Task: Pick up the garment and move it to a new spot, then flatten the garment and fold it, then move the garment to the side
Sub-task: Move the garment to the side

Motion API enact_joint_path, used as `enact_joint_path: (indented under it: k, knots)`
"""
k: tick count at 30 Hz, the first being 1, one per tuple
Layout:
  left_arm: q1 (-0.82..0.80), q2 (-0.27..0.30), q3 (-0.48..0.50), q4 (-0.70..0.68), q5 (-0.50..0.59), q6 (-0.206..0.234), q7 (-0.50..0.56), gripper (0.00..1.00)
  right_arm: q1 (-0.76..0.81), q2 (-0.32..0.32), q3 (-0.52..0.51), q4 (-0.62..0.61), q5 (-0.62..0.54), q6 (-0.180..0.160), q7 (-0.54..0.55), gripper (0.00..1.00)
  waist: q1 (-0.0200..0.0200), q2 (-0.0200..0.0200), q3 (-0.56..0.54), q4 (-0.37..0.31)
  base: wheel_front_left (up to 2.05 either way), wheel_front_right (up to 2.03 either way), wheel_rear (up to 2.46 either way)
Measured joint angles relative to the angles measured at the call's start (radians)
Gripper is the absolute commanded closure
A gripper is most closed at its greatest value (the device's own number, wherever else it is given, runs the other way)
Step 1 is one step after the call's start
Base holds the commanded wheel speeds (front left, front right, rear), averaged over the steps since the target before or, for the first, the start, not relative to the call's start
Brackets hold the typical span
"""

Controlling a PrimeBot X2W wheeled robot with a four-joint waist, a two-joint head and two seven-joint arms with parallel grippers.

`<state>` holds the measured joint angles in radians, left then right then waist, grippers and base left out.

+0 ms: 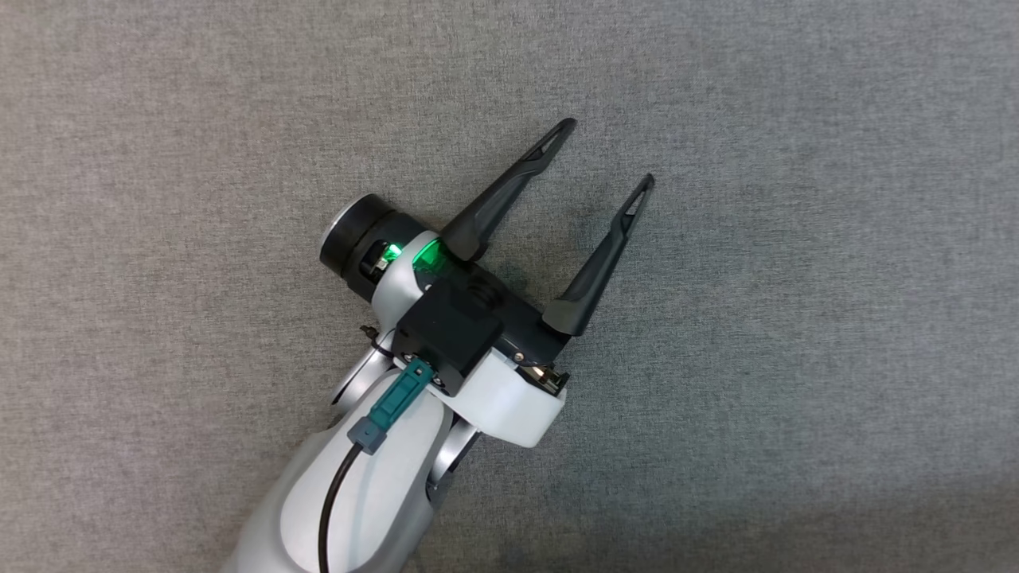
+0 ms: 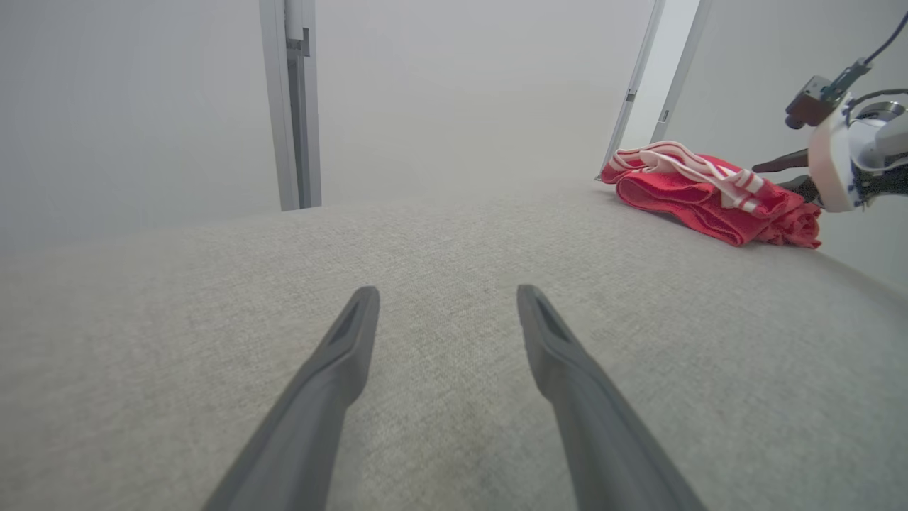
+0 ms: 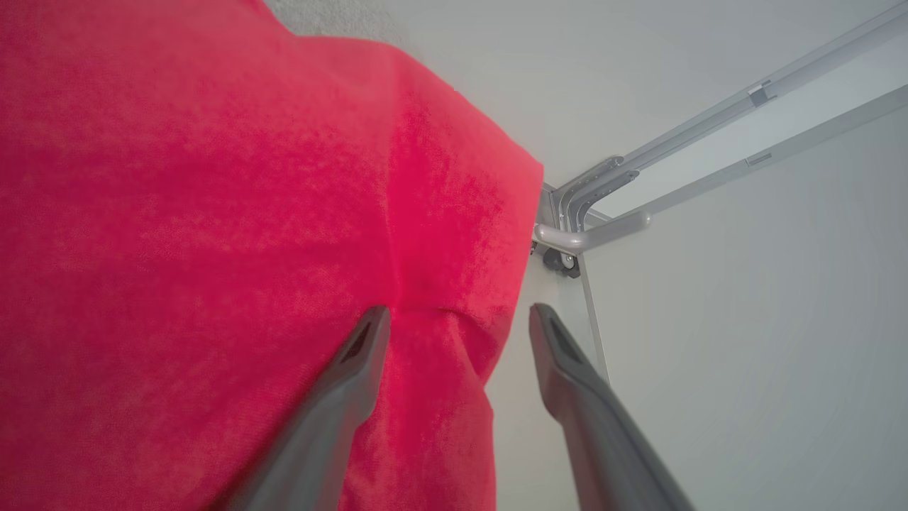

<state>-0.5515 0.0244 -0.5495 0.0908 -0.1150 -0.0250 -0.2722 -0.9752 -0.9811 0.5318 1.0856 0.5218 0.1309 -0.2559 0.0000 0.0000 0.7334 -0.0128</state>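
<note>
- Nearest the head camera is the left gripper (image 1: 609,151) on its white forearm (image 1: 350,493). Its jaws stand wide apart over grey cloth and hold nothing.
- Nearest the right wrist camera, the right gripper (image 3: 457,312) also has its jaws wide apart, with nothing clamped between them.
- The garment (image 2: 709,202) is bright red with a soft, slightly fuzzy weave. A white band striped in red lies along its top. It is bunched into a low, long heap of folds.
- The surface (image 2: 213,319) is covered in plain grey woven fabric.
- Behind it stand pale grey walls with slim metal posts (image 2: 294,106). From the right wrist, metal rails (image 3: 709,106) meet at a corner bracket.
- The garment lies at the far right of the surface, close to its edge and well apart from the left gripper's jaws.
- The right gripper is just beside the garment, at its right end. One of its fingers (image 3: 340,397) lies across the red cloth, the other is off it, and the cloth's edge runs between the two.
</note>
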Motion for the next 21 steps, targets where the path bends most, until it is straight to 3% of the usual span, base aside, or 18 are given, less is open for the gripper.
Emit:
enact_joint_path:
  k: [11,16,21]
  knots:
    - [0.062,0.024,0.011,0.028,-0.024,0.020,0.008,0.00,-0.035,0.036,-0.044,-0.022,-0.082,0.000,-0.005,0.00,0.0000,0.0000,-0.108,-0.007,0.00,0.00,0.00]
    - [0.113,0.024,0.040,0.025,-0.031,0.032,0.008,0.00,0.000,0.103,-0.085,-0.144,-0.074,0.000,-0.006,0.00,0.0000,0.0000,-0.195,-0.010,0.00,0.00,0.00]
    - [0.179,0.024,0.113,0.012,-0.028,0.041,0.008,0.00,0.105,0.209,-0.167,-0.355,-0.081,0.000,-0.006,0.00,0.0000,0.0000,-0.312,-0.011,0.00,0.00,0.00]
